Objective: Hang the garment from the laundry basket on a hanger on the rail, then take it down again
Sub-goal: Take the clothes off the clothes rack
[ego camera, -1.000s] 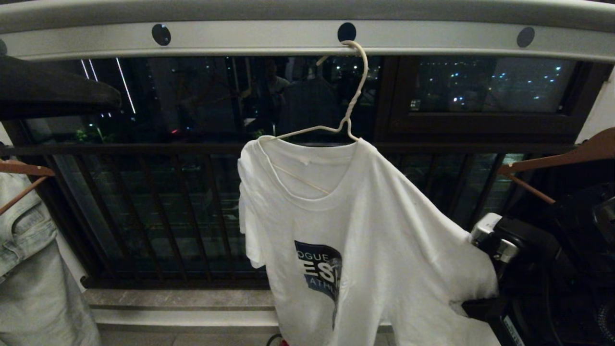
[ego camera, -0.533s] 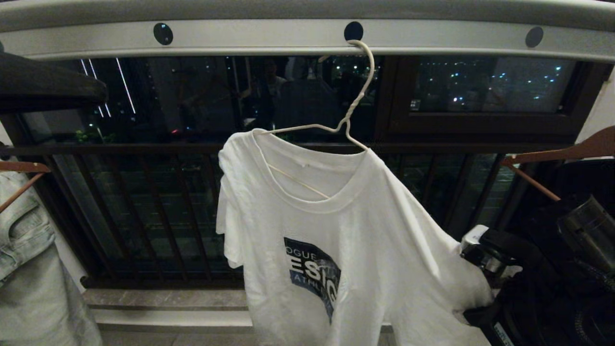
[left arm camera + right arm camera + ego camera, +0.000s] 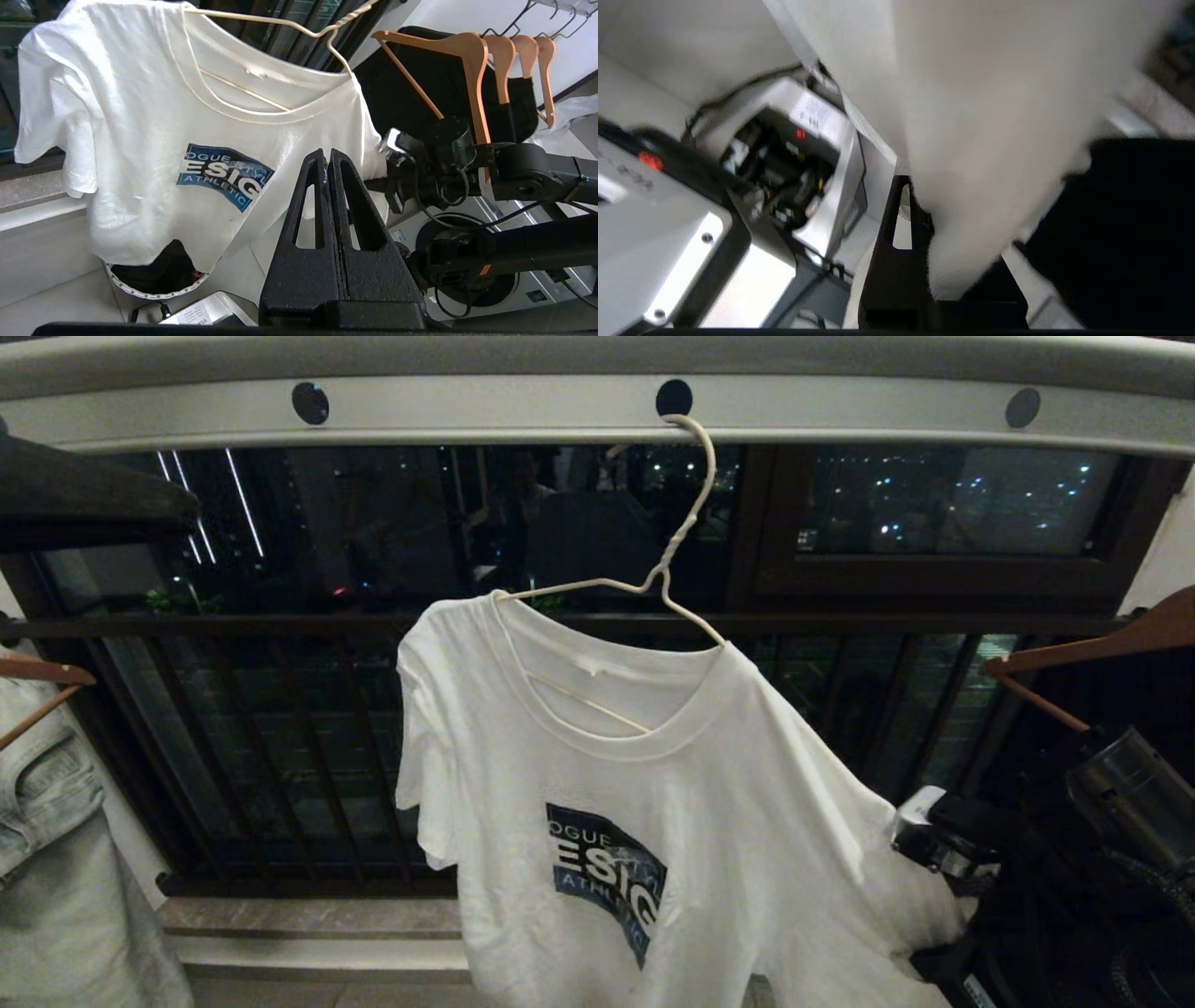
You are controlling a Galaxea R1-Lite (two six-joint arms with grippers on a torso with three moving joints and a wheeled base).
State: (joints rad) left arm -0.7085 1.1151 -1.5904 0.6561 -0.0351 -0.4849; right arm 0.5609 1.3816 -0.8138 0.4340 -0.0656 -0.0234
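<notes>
Head view: the T-shirt (image 3: 653, 821) hangs tilted on the wire hanger (image 3: 644, 583), whose hook sits on the rail (image 3: 523, 411) at a round hole. The right gripper (image 3: 920, 205) is pressed together, pinching the shirt's lower right side beside the wooden hangers (image 3: 490, 60). The left gripper (image 3: 329, 156) is pressed together, empty, apart from the shirt front. The laundry basket (image 3: 154, 289) shows below the hem.
</notes>
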